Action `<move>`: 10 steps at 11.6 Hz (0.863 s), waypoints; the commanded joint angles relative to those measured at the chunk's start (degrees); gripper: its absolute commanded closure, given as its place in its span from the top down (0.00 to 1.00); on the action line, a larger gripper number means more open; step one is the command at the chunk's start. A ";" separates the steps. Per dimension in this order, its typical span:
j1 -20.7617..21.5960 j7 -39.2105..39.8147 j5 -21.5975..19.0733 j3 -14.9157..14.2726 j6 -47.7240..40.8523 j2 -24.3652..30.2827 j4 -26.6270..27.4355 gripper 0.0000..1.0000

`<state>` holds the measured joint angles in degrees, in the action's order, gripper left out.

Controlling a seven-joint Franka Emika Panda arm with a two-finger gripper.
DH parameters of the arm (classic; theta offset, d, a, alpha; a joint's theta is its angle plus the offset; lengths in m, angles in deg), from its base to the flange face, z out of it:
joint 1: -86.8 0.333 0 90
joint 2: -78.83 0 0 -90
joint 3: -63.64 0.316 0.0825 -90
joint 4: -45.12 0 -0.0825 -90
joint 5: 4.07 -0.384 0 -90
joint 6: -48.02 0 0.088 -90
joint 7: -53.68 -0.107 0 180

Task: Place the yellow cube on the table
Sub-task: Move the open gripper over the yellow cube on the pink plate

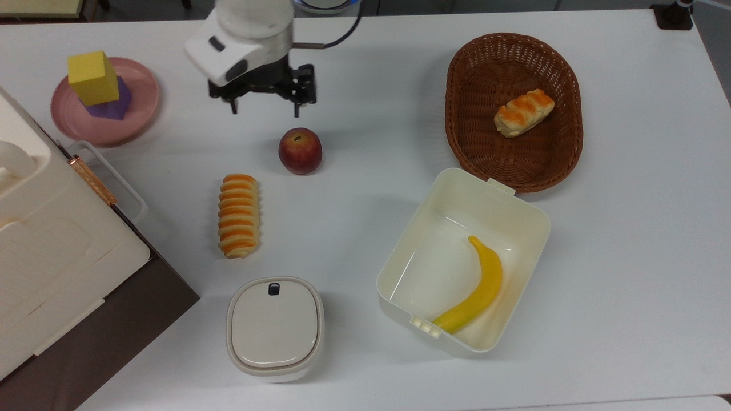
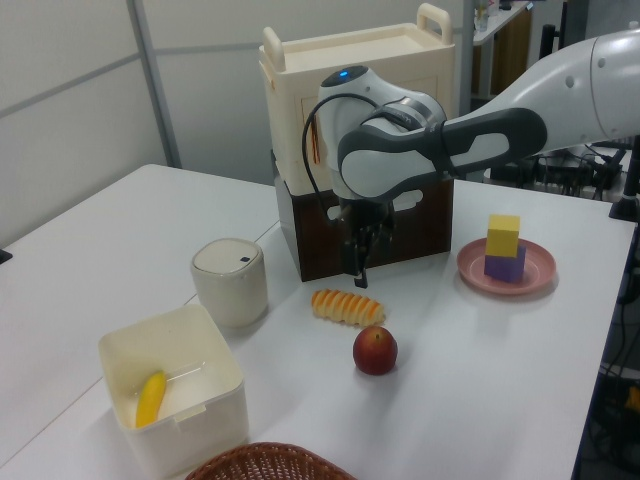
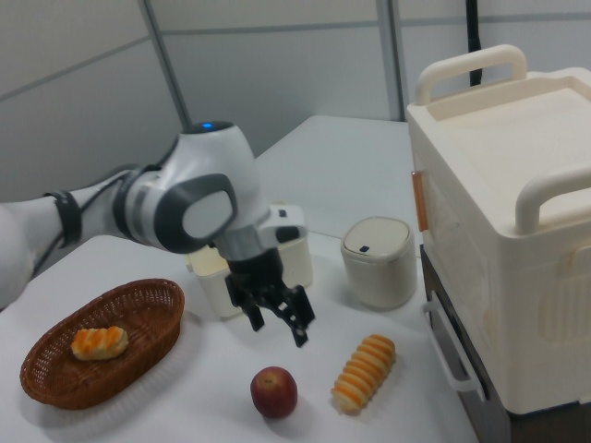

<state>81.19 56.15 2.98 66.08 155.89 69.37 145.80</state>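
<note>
— where sat the yellow cube [image 1: 93, 77]?
— far over on the top view's left, stacked on a purple cube [image 1: 112, 104] on the round pink plate [image 1: 144, 91], clear of the white table [image 1: 628, 228].
— and the gripper [image 1: 265, 109]?
— hung above bare tabletop right of the plate, just above the red apple [image 1: 300, 150] in the top view; fingers spread wide, pinching nothing.
— further right?
— striped bread roll [image 1: 239, 215] below the apple, lidded cream canister [image 1: 274, 328] nearer the bottom edge, then an open cream box [image 1: 508, 201] with a yellow banana [image 1: 477, 288] inside, and a brown wicker basket [image 1: 462, 114] holding a small pastry [image 1: 523, 112].
</note>
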 commanded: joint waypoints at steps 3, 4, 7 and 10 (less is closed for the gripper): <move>-4.41 5.09 0.50 -0.25 11.37 -8.45 -1.27 1.00; -4.68 5.09 0.59 -0.25 13.31 -10.13 -1.45 1.00; -5.90 5.00 0.59 -0.25 12.72 -8.75 -1.02 1.00; -11.51 10.42 0.59 -0.34 7.55 -3.31 -0.49 1.00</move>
<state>73.76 60.78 3.19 65.95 168.25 60.29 143.99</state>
